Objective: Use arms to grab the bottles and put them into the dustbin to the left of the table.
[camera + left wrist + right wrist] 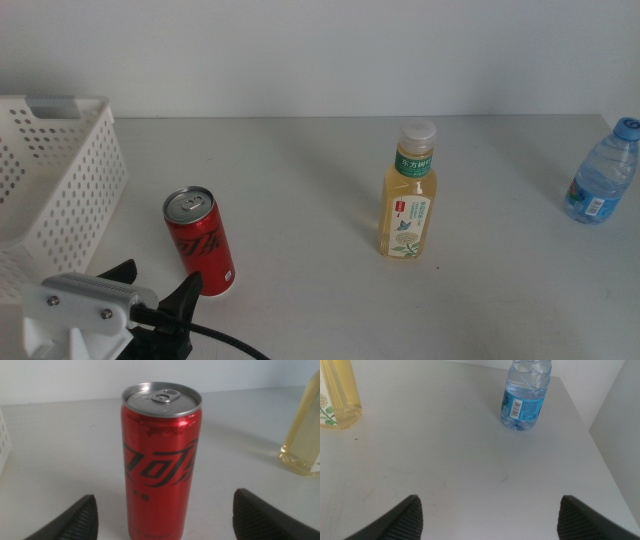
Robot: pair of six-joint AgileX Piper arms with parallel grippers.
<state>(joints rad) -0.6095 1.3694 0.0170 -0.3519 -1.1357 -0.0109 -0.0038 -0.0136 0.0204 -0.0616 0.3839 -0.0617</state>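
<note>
Worktop (320,180) carries dustbin (60,180) at far left, tea bottle (408,195) upright mid-surface, water bottle (604,172) at far right, soda can (200,242) upright beside dustbin, left claw (155,290) open just before can, right claw (490,515) open, well short of water bottle.

Light here is bright, soft and even, washing the grey table (330,180) pale. Shadows are faint: a soft smudge lies under the red soda can (201,242) and the tea bottle (409,190). A white sheen streaks the can's shoulder in the left wrist view. The wrist pictures are sharp at centre, with jaw tips slightly soft at the edges.
</note>
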